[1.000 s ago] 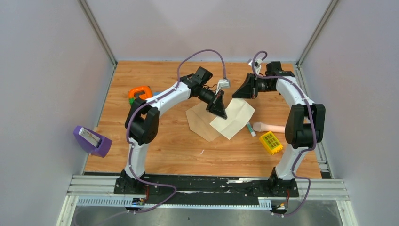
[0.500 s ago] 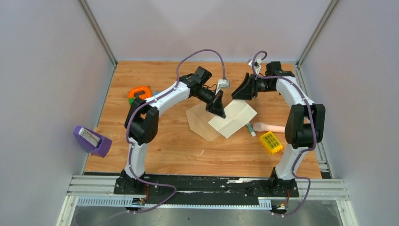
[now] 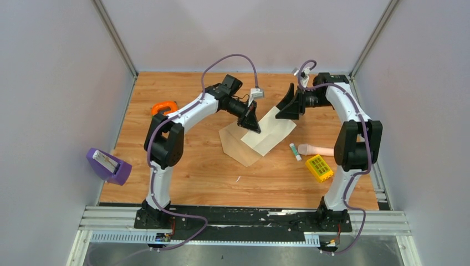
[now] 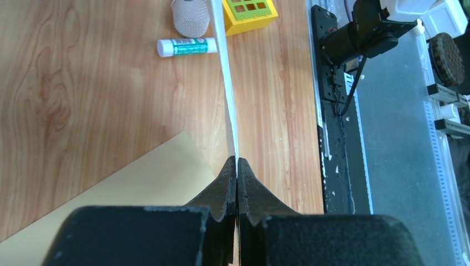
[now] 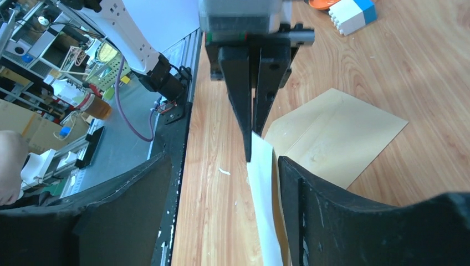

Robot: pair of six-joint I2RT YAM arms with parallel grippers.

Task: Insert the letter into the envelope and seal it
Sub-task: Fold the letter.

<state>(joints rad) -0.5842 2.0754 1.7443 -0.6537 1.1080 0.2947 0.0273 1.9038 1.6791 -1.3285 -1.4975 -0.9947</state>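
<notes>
Since a second ago the letter (image 3: 271,132) has shifted only slightly toward the far left of the table (image 3: 210,172) and stands about as tilted as before, its low side overlapping the envelope (image 3: 235,148). The left claw (image 3: 255,126) stays pressed together, pinching the sheet's edge. The right claw (image 3: 284,105), then clamped on the far corner, is now spread, with the sheet's edge between its fingers. By the right arm lie a pale cylinder (image 3: 317,149), a yellow block (image 3: 319,168) and a glue stick (image 3: 295,151), all apart from the letter.

counter (image 3: 188,166): wood grain, smooth, faint sheen
envelope (image 5: 332,133): tan kraft paper, matt
letter (image 3: 274,130): pale cream paper, smooth, matt
left gripper (image 4: 237,166) jaws: black plastic, matt, scuffed
</notes>
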